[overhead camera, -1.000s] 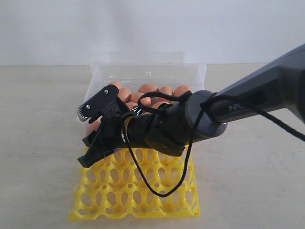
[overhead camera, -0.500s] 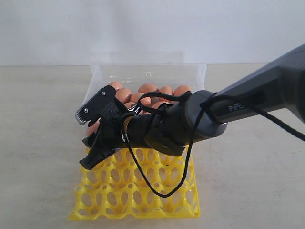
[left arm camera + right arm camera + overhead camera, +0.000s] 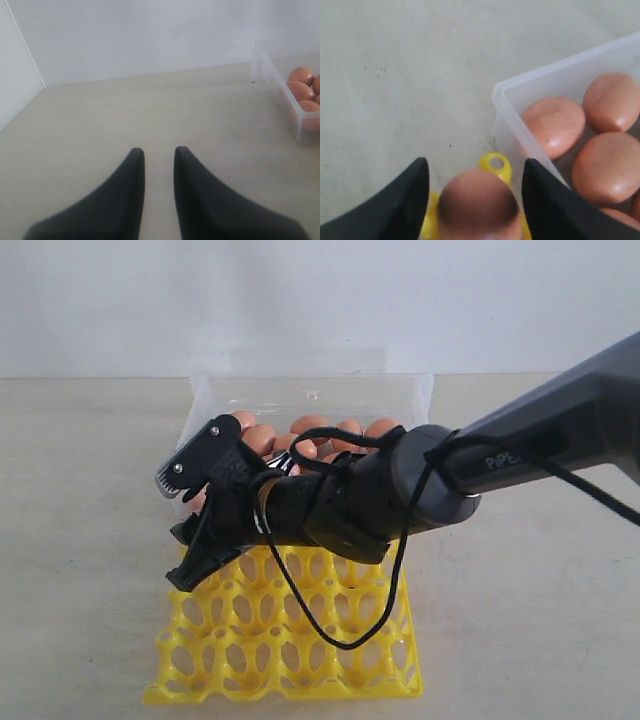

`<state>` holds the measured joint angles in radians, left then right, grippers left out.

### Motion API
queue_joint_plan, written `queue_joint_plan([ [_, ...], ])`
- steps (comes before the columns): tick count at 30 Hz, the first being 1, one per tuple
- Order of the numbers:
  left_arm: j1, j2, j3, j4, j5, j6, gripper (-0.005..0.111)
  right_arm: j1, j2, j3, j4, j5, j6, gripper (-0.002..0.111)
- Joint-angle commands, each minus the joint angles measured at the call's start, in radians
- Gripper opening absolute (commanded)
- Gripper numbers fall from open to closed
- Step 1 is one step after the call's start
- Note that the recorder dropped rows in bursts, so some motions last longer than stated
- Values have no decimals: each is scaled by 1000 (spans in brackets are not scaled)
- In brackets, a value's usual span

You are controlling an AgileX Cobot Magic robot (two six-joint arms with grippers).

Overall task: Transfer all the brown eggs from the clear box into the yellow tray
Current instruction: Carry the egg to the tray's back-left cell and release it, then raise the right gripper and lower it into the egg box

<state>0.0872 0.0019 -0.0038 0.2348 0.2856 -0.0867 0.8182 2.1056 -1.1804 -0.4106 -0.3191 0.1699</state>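
**Step in hand: seating 1 egg in the corner cup**

1. Status. The right hand point(image 3: 170, 532) reaches across the yellow tray point(image 3: 290, 680) to the tray corner that lies closest to the clear box point(image 3: 310, 390). Its jaws stand half open. 1 brown egg point(image 3: 477, 200) sits between them, beside a yellow corner peg point(image 3: 496, 162). A slim gap shows on at least 1 side of the egg, but we judge it still clamped, not released.
2. The left hand point(image 3: 155, 152) hangs over bare desk point(image 3: 90, 540) well apart from the box. Its jaws stand narrow and hold nothing.
3. The remaining brown eggs point(image 3: 310, 425) lie packed in the box, which stands toward the desk edge along the wall. The tray lies in front of it. Every other tray cup in the exterior view looks empty, so we judge the task barely begun.

**Procedure**

1. We confirm that the egg rests inside the cup, not perched on a peg.
2. We lift straight up with the jaws wide, so that no pad drags the egg sideways.
3. We clear the box wall, which stands just beside this cup, before crossing.
4. We close gently on the next egg: the shells are smooth and brittle.
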Motion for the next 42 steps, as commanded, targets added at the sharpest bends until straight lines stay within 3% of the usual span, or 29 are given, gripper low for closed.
queue_joint_plan([
  [1,3,-2,4,-2,-2,-2,22,0,-97,2,-3,-27,-48,54],
  [7,3,-2,4,-2,-2,-2,22,0,-238,2,-3,26,-48,53],
  [9,3,-2,4,-2,-2,-2,22,0,-292,2,-3,69,-51,48],
  [12,3,-2,4,-2,-2,-2,22,0,-375,-7,-3,244,-81,18],
  [13,3,-2,4,-2,-2,-2,22,0,-401,-18,-3,331,-97,3],
  [14,3,-2,4,-2,-2,-2,22,-2,-411,-26,-3,425,-106,0],
  [18,3,-2,4,-2,-2,-2,22,-35,-417,-58,-23,735,-131,0],
  [24,3,-2,4,-2,-2,-2,22,-178,-417,-91,103,964,-160,0],
  [29,3,-2,4,-2,-2,-2,22,-347,-417,-181,522,1171,-599,0],
  [32,3,-2,4,-2,-2,-2,22,-447,-405,-247,702,1320,-759,0],
  [36,3,-2,4,-2,-2,-2,22,-518,-338,-334,795,1540,-932,0],
  [42,3,-2,4,-2,-2,-2,22,-517,-215,-377,859,1523,-1281,0],
])
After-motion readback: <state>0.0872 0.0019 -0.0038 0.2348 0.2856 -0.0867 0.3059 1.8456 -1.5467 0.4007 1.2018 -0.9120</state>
